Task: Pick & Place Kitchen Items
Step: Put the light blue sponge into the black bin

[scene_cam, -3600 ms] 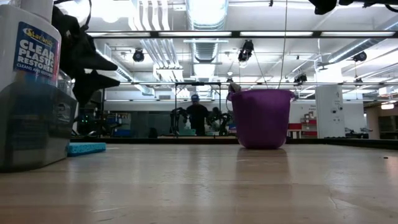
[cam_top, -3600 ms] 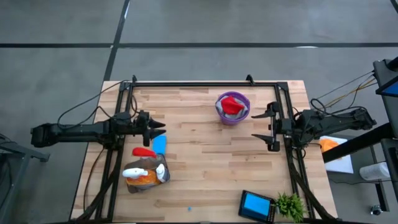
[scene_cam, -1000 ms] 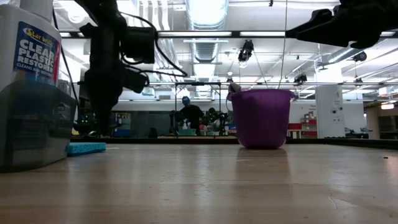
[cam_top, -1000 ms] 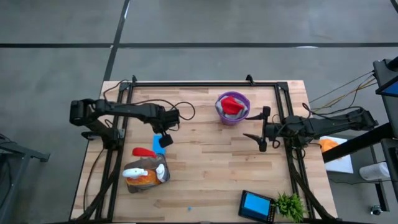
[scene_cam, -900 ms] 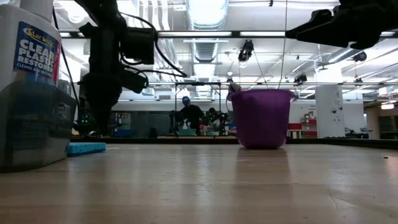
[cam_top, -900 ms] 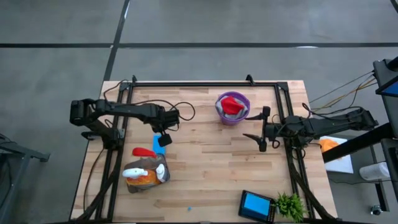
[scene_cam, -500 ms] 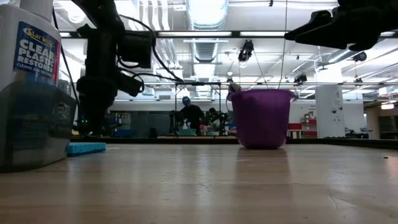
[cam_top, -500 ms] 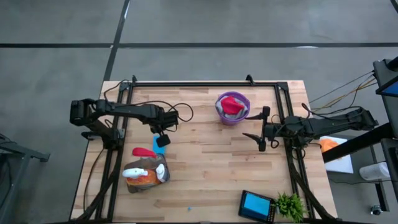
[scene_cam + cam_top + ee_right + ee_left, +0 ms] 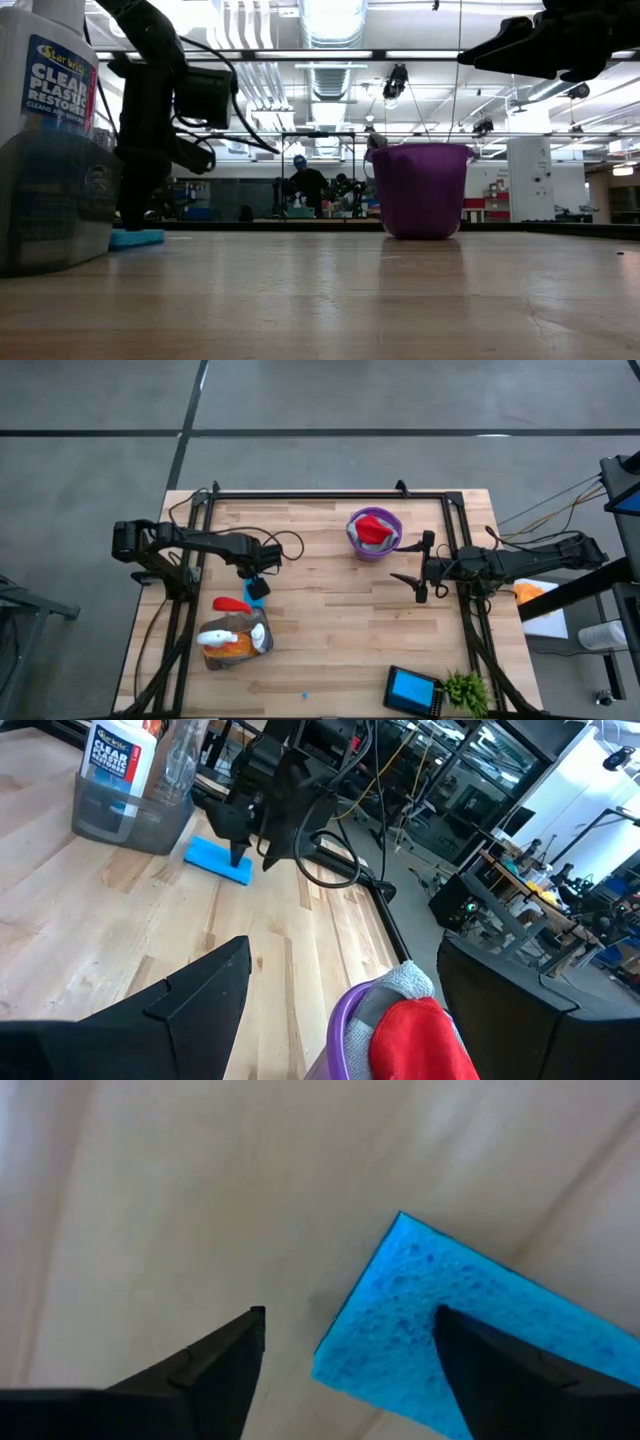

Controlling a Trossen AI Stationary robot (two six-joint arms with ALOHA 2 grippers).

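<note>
A blue sponge (image 9: 256, 592) lies flat on the wooden table (image 9: 330, 630) at its left middle. My left gripper (image 9: 257, 574) points straight down over the sponge, open. In the left wrist view a corner of the sponge (image 9: 400, 1295) lies between the fingers, and one fingertip (image 9: 450, 1325) stands over the sponge. In the low view the left gripper (image 9: 135, 218) reaches down to the sponge (image 9: 140, 238). My right gripper (image 9: 414, 578) hovers open, level, at the table's right, near a purple bucket (image 9: 374, 545). My left gripper comes at the sponge's far corner (image 9: 385, 1315) from above, pointing down, one finger over the sponge and the other beside it over bare wood. Whether a finger touches the sponge I cannot tell. The sponge lies flat on the table.
The purple bucket (image 9: 345, 1020) holds a red cloth (image 9: 420, 1040) and a grey cloth (image 9: 400, 985). An orange spray bottle (image 9: 226, 644) and a clear bottle (image 9: 50, 130) stand together near the front left. A tablet (image 9: 412, 690) and a green plant (image 9: 466, 690) sit at the front right.
My left gripper has sunk toward the sponge and drawn a little toward the table's left edge. The sponge has stayed where it was. My right arm has sunk too.
</note>
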